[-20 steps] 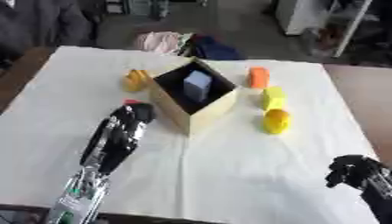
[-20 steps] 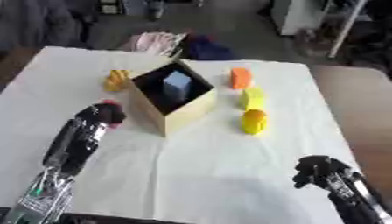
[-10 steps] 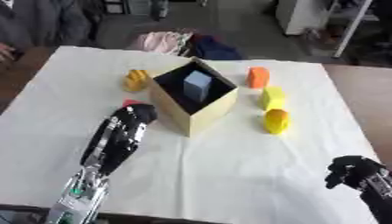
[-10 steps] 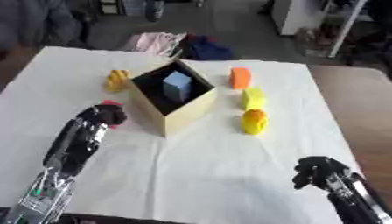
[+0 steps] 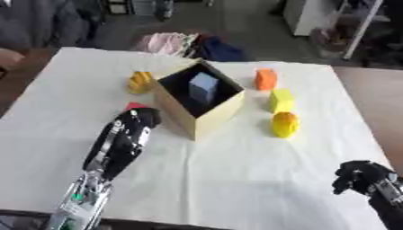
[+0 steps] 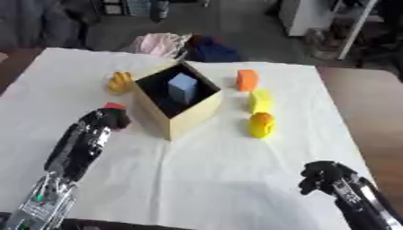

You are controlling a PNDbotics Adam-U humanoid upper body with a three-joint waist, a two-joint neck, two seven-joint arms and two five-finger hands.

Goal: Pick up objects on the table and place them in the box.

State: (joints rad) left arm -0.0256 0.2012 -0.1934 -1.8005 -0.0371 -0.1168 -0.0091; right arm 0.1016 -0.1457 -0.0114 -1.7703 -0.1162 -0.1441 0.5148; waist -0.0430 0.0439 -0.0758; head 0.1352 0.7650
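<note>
An open tan box (image 5: 214, 117) stands mid-table with a light blue block (image 5: 202, 87) inside it. My left hand (image 5: 134, 126) hovers just left of the box, its fingers curled over a small red object (image 5: 135, 106) that peeks out beyond them. A yellow object (image 5: 141, 82) sits left of the box's far corner. Right of the box lie an orange block (image 5: 266, 78), a yellow block (image 5: 282, 99) and a rounded yellow object (image 5: 285, 124). My right hand (image 5: 358, 176) hangs curled and holding nothing at the lower right.
A white cloth (image 5: 236, 179) covers the table, with brown tabletop (image 5: 378, 99) bare at the right. Pink and dark clothes (image 5: 177, 43) lie at the far edge. The cloth in front of the box holds nothing.
</note>
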